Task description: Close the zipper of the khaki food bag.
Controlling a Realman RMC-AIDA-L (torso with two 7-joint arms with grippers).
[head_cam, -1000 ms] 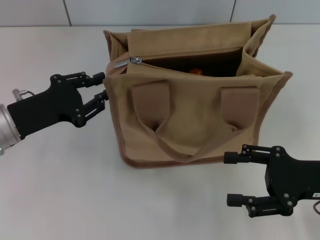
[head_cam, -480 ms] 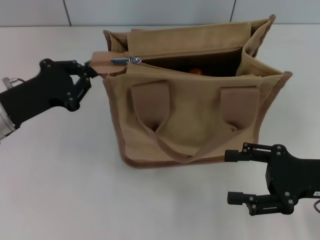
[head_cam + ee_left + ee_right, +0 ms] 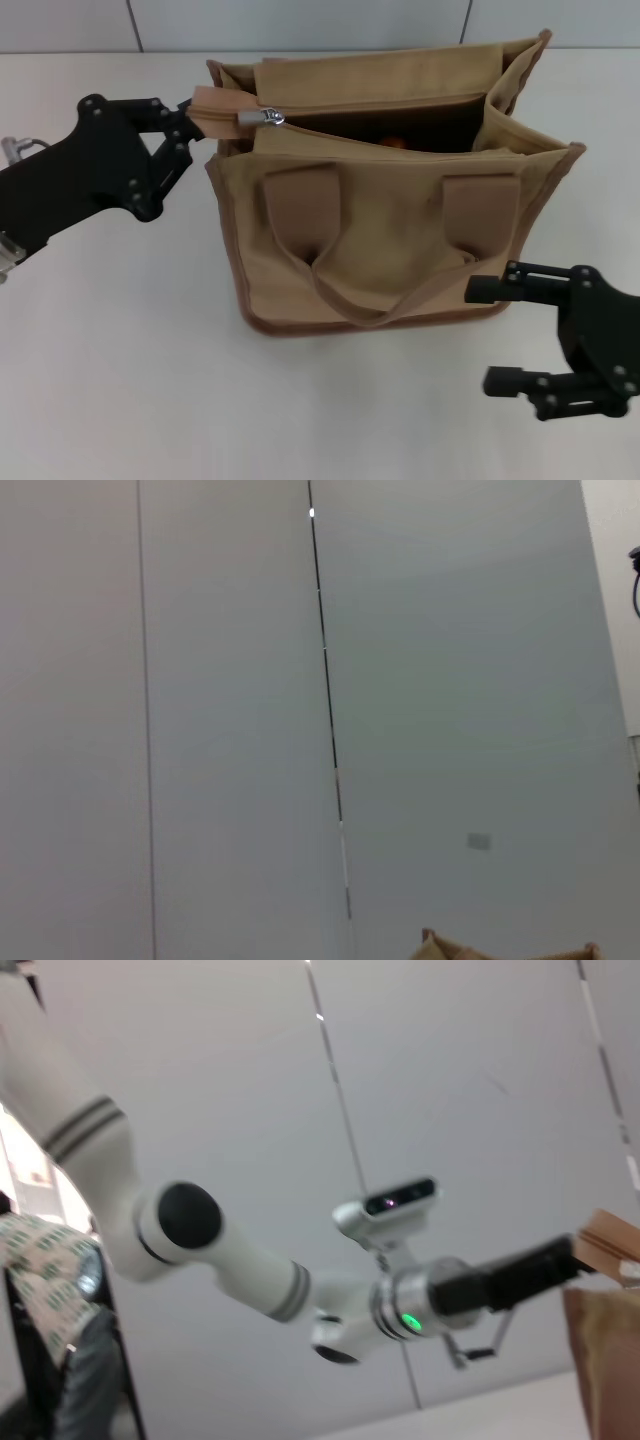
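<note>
The khaki food bag stands upright in the middle of the table with its top open. Its zipper runs along the top, and the silver slider sits at the bag's left end. My left gripper is at the bag's top left corner, shut on the zipper's tan fabric end tab and holding it raised. The right wrist view shows the same grip with the tab. My right gripper is open and empty at the bag's front right corner, close to it.
Something orange lies inside the bag. The brown strap handle hangs down the front face. A grey panelled wall runs behind the white table. The left wrist view shows mostly wall and the bag's top edge.
My left gripper moved from the bag's left side up to its top corner, closed on the zipper's end tab and lifted it. My right gripper shifted slightly right.
</note>
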